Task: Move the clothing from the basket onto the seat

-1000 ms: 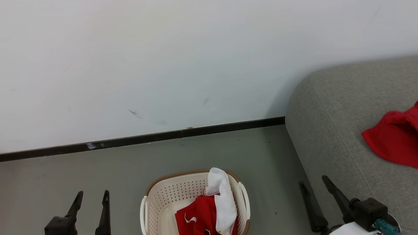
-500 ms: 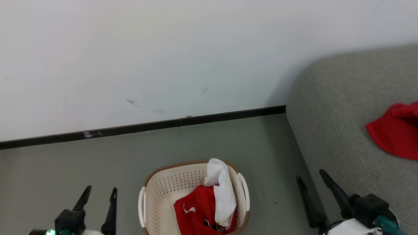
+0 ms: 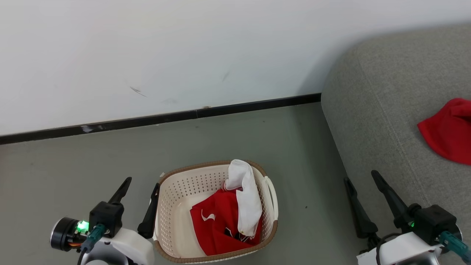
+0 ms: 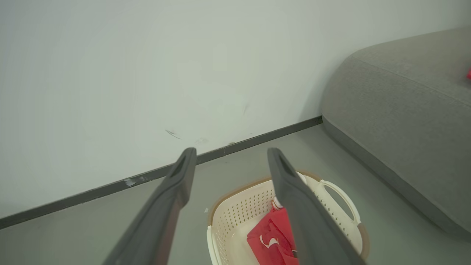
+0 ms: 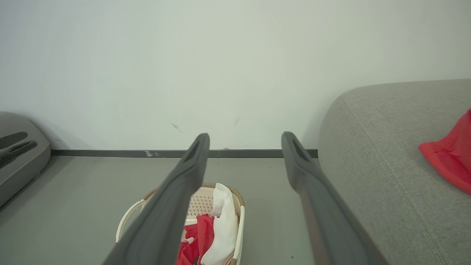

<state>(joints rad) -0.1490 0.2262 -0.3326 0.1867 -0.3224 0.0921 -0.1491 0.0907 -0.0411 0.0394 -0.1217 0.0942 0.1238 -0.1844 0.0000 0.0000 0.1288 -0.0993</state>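
Left gripper (image 3: 141, 183): fingers apart, empty, just beside the basket's left rim. Basket (image 3: 173, 206): on the floor (image 3: 73, 165), holding a red garment (image 3: 220, 228) with a white garment (image 3: 248, 200) draped over its right side. Right gripper (image 3: 362, 178): fingers apart, empty, near the seat's front edge. Seat (image 3: 382, 95): far right, bearing another red garment (image 3: 447, 132).

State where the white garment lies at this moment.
In the head view the white garment drapes over the basket's far right rim, atop the red clothing, between the two pincers.
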